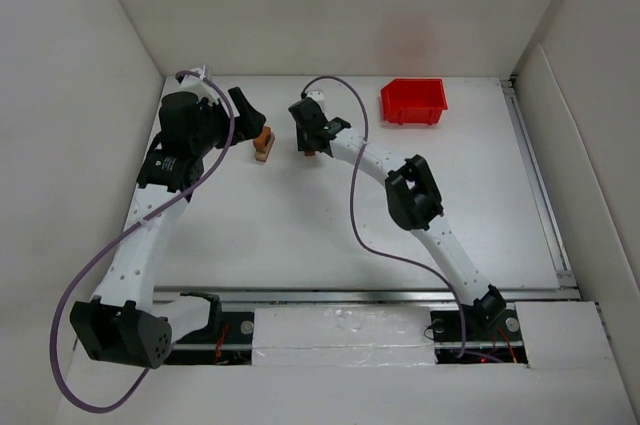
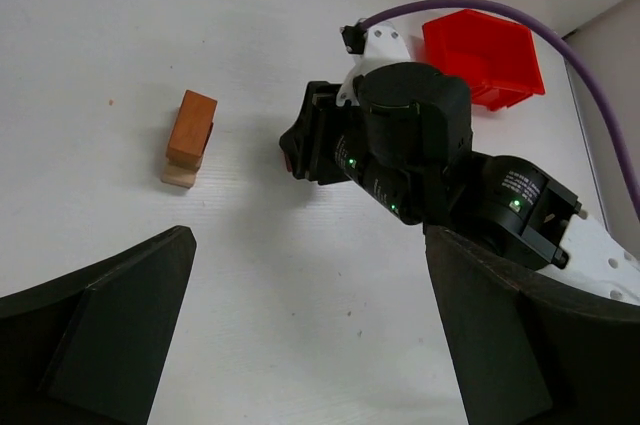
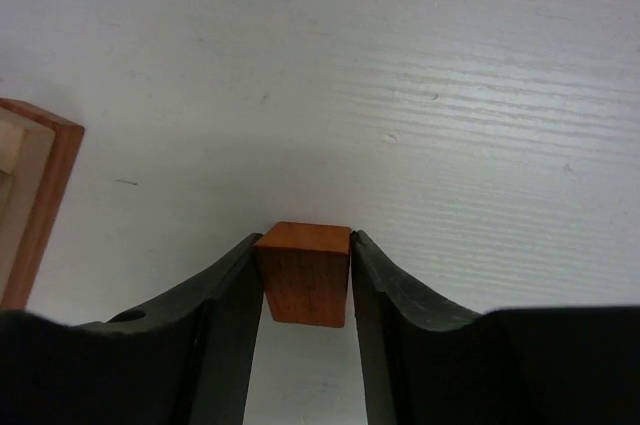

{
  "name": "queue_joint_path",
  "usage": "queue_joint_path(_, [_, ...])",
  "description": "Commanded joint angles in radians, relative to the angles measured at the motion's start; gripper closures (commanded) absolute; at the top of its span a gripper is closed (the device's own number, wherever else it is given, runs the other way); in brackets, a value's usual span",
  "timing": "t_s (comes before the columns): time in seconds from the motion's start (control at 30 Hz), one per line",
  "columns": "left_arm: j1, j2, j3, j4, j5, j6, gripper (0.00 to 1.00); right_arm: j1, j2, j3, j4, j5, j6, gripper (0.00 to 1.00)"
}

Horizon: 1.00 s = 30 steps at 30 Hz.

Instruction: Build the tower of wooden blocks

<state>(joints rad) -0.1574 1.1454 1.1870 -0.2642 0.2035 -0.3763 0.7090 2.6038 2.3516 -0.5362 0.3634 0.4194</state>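
The tower [image 1: 264, 143] is a small stack, a reddish-brown block on a tan one, on the table at the back left; it also shows in the left wrist view [image 2: 189, 137] and at the left edge of the right wrist view [image 3: 28, 200]. My right gripper [image 3: 303, 260] is shut on a reddish-brown wood block [image 3: 303, 273], held to the right of the tower [image 1: 311, 151]. My left gripper [image 1: 247, 112] is open and empty, just left of and behind the tower. Other wood blocks are out of view.
A red plastic bin [image 1: 413, 101] stands at the back right of the table; it also shows in the left wrist view [image 2: 484, 57]. The white walls of the enclosure rise on the left, back and right. A purple cable loops over each arm.
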Motion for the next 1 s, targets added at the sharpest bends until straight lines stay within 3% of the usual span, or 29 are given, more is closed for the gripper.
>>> queue_joint_path(0.0, [0.001,-0.030,-0.006,0.054,0.036,-0.001,0.01,0.009,-0.053,-0.054,0.018,0.012,-0.001,0.64])
queue_joint_path(0.07, [0.001,-0.029,-0.006,0.051,0.024,-0.004,0.01,0.009,-0.100,-0.122,0.042,0.025,0.012,0.75])
queue_joint_path(0.1, [0.001,-0.029,-0.009,0.051,0.020,-0.004,0.01,0.009,-0.193,-0.247,0.082,0.052,0.030,0.97])
queue_joint_path(0.2, [0.001,-0.026,-0.013,0.057,0.025,-0.010,0.01,0.009,-0.285,-0.372,0.195,0.037,0.024,1.00])
queue_joint_path(0.23, [0.001,-0.021,-0.012,0.060,0.036,-0.010,0.01,-0.012,-0.391,-0.538,0.265,-0.053,0.006,1.00])
queue_joint_path(0.3, [0.001,-0.013,-0.012,0.060,0.051,-0.015,0.01,-0.045,-0.500,-0.694,0.476,-0.183,-0.046,1.00])
queue_joint_path(0.33, [0.001,-0.007,-0.010,0.068,0.100,-0.018,0.01,-0.081,-0.554,-0.768,0.523,-0.348,-0.071,1.00])
queue_joint_path(0.4, [0.001,0.000,-0.015,0.088,0.176,-0.044,0.01,-0.124,-0.709,-0.992,0.785,-0.594,-0.129,1.00])
queue_joint_path(0.43, [0.001,0.008,-0.023,0.132,0.294,-0.064,0.01,-0.178,-0.756,-1.062,0.874,-0.877,-0.130,1.00])
queue_joint_path(0.47, [0.001,0.013,-0.033,0.164,0.354,-0.091,0.01,-0.206,-0.833,-1.197,1.080,-1.028,-0.110,1.00])
queue_joint_path(0.53, [-0.022,0.022,-0.069,0.256,0.478,-0.174,0.01,-0.252,-0.898,-1.310,1.331,-1.323,0.065,1.00])
queue_joint_path(0.57, [-0.045,0.023,-0.072,0.284,0.488,-0.187,0.01,-0.285,-0.924,-1.357,1.577,-1.386,0.134,1.00])
queue_joint_path(0.6, [-0.057,0.028,-0.087,0.311,0.517,-0.200,0.01,-0.299,-0.967,-1.418,1.683,-1.426,0.286,1.00])
queue_joint_path(0.63, [-0.057,0.028,-0.184,0.561,0.681,-0.360,0.01,-0.319,-0.996,-1.451,1.931,-1.493,0.418,1.00])
queue_joint_path(0.67, [-0.057,0.028,-0.185,0.563,0.683,-0.362,0.01,-0.319,-1.004,-1.454,1.934,-1.494,0.479,1.00])
queue_joint_path(0.7, [-0.057,0.028,-0.200,0.703,0.750,-0.401,0.01,-0.319,-1.008,-1.454,1.996,-1.532,0.537,1.00])
queue_joint_path(0.77, [-0.057,0.036,-0.262,0.848,0.806,-0.525,0.01,-0.319,-1.004,-1.451,2.255,-1.535,0.774,1.00])
queue_joint_path(0.8, [-0.057,0.046,-0.277,0.994,0.862,-0.567,0.01,-0.319,-0.986,-1.428,2.348,-1.534,0.818,1.00])
queue_joint_path(0.87, [-0.057,0.053,-0.335,1.151,0.901,-0.695,0.03,-0.319,-0.985,-1.395,2.348,-1.538,0.854,1.00])
queue_joint_path(0.9, [-0.057,0.053,-0.357,1.321,0.924,-0.748,0.04,-0.286,-0.987,-1.367,2.346,-1.522,0.864,1.00])
queue_joint_path(0.97, [-0.057,0.050,-0.380,1.382,0.938,-0.789,0.06,-0.261,-0.984,-1.335,2.348,-1.506,0.898,1.00])
